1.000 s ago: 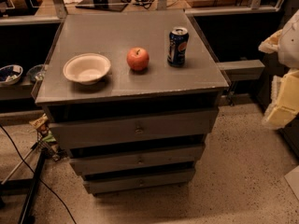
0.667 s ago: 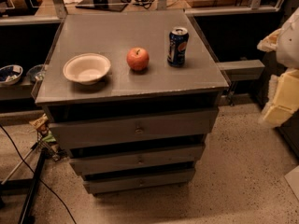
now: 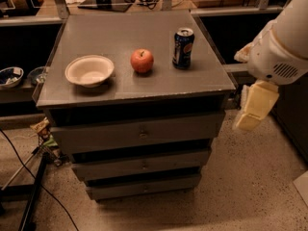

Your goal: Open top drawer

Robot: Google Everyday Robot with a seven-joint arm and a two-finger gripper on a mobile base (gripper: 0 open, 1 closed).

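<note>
The top drawer (image 3: 139,134) is the widest grey drawer of the cabinet, with a small metal knob (image 3: 143,133) at its centre. It looks closed, flush under the cabinet top. My gripper (image 3: 251,110) hangs from the white arm (image 3: 281,47) to the right of the cabinet. It is higher than the top drawer, points down, and stands apart from the drawer's right end. It holds nothing that I can see.
On the cabinet top (image 3: 144,81) stand a white bowl (image 3: 89,70), a red apple (image 3: 142,60) and a blue soda can (image 3: 183,47). Two narrower drawers (image 3: 142,165) sit below. Cables and a stand (image 3: 33,196) lie on the floor at left. Dark shelves with bowls (image 3: 10,76) are behind left.
My arm and gripper have moved left, closer to the cabinet's right side. The drawers and the things on top have not moved.
</note>
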